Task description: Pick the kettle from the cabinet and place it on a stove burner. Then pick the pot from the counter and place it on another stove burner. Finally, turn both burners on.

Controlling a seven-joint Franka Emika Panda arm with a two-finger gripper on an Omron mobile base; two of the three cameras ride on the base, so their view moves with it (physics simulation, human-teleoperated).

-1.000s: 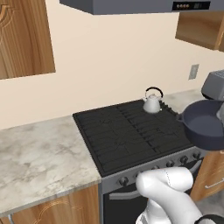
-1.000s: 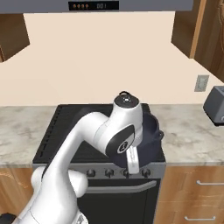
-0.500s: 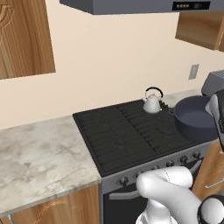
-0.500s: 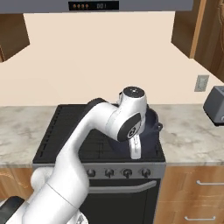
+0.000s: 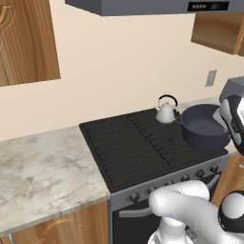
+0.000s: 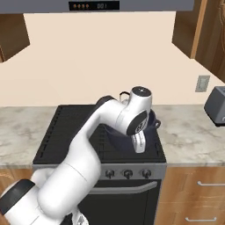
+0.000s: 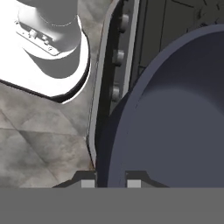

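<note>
The small silver kettle [image 5: 166, 113] with its black arched handle stands on the rear right stove burner. The wide dark blue-grey pot [image 5: 205, 126] hangs tilted over the right part of the black cooktop [image 5: 128, 147], partly past its right edge. My gripper [image 7: 111, 181] is shut on the pot's [image 7: 175, 109] rim, one finger inside and one outside. In the right base view the hand [image 6: 139, 143] points down in front of the pot [image 6: 152, 122], hiding most of it. Whether the pot touches the grate I cannot tell.
A row of round knobs [image 6: 127, 173] runs along the stove front. Marbled counter [image 5: 38, 167] lies left of the stove, and more counter [image 6: 189, 132] on the right carries a grey toaster [image 6: 216, 100]. A range hood [image 5: 157, 5] and wooden wall cabinets [image 5: 219, 28] hang above.
The gripper has carried the pot backward from over the stove's right front edge to further in over the cooktop. The kettle has stayed put.
</note>
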